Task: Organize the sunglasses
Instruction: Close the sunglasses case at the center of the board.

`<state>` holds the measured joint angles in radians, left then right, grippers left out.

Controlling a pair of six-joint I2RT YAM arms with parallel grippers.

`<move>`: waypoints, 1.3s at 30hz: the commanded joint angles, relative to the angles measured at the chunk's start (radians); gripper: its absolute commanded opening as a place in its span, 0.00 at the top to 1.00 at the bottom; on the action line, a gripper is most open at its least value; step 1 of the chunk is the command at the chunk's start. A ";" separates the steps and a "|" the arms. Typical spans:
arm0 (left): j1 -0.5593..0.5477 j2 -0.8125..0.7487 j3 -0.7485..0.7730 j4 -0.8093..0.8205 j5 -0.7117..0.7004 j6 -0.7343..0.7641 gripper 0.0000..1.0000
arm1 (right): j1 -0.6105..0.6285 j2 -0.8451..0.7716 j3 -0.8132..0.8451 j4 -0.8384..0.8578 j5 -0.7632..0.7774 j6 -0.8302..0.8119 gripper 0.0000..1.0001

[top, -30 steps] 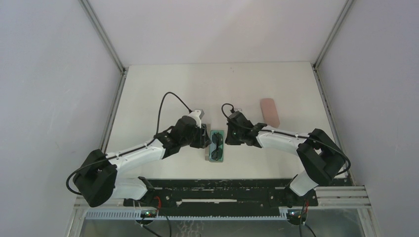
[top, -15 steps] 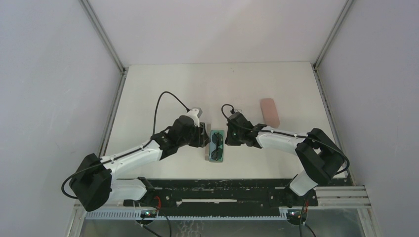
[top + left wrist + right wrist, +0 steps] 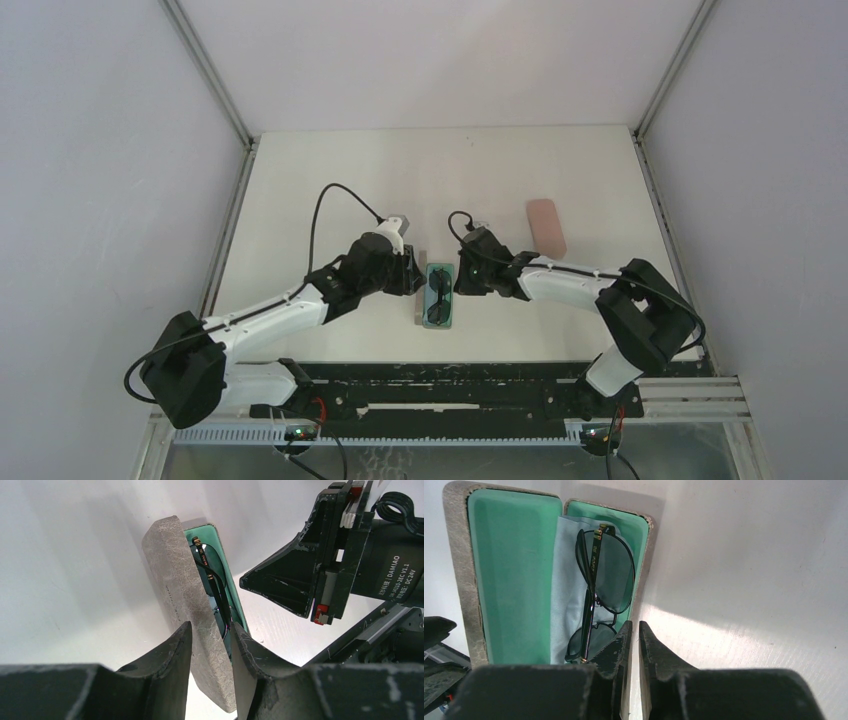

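On the table (image 3: 330, 180) the grey case (image 3: 638, 527) lay open. The left claw (image 3: 210, 629) pinched its lid (image 3: 172, 570); the right claw (image 3: 633, 626), slightly open, sat at its rim. The sunglasses (image 3: 614, 575) lay inside. If the case slid, the lid might squash them crooked.

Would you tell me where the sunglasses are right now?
Top view: the sunglasses lie folded in the open grey case, on a blue cloth, front middle of the table, between left gripper and right gripper.
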<state>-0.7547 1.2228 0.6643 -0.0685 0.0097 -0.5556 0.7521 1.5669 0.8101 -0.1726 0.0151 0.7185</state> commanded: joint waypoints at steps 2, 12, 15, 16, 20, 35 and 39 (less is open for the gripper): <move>0.006 -0.021 0.008 0.028 -0.012 0.028 0.62 | -0.008 0.020 -0.001 0.037 -0.015 0.004 0.93; 0.006 0.008 -0.001 0.037 -0.009 0.029 0.68 | -0.011 0.042 0.000 0.055 -0.046 0.004 0.93; 0.006 0.019 -0.006 0.043 0.001 0.032 0.70 | -0.011 0.052 0.000 0.068 -0.061 0.004 0.93; 0.006 0.023 -0.006 0.044 0.004 0.033 0.70 | -0.011 0.055 0.000 0.070 -0.065 0.004 0.93; 0.006 0.035 -0.008 0.044 0.007 0.039 0.73 | -0.011 0.070 0.007 0.078 -0.078 0.006 0.93; -0.051 0.125 0.032 0.068 0.019 0.054 0.77 | -0.011 0.101 0.023 0.105 -0.116 0.008 0.93; -0.077 0.153 0.047 0.073 0.010 0.055 0.74 | -0.013 0.101 0.024 0.098 -0.109 0.009 0.93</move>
<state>-0.7963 1.3258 0.6743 0.0177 0.0147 -0.5289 0.7361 1.6516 0.8101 -0.1318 -0.0799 0.7204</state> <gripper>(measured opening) 0.246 0.069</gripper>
